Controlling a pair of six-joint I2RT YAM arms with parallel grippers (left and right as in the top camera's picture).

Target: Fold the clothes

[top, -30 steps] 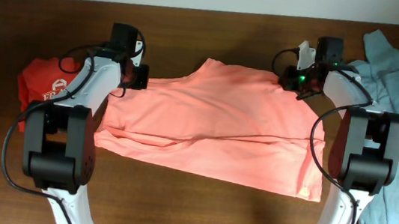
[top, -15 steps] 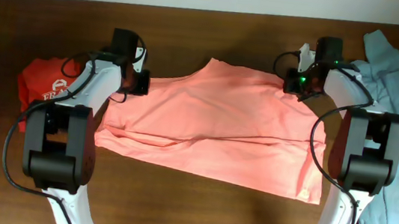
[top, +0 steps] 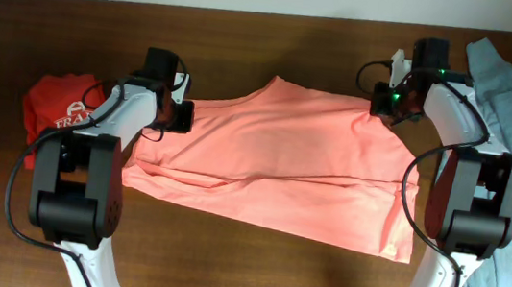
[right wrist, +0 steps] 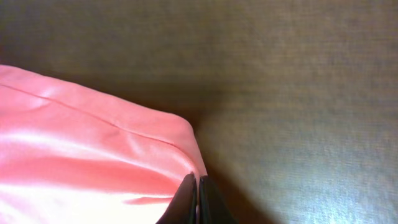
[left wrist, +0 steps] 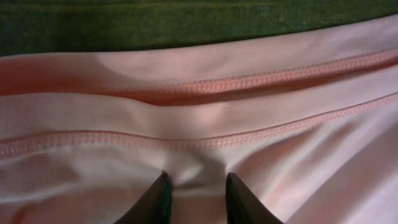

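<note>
While the salmon top lies spread across mid-frame, the left gripper stands part-open astride a fabric pucker at its left edge; the right gripper is pinched tight on its upper-right corner.

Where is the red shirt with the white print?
In the overhead view, the red shirt lies at the table's left end, partly under the left arm, just beside the salmon-pink top.
</note>
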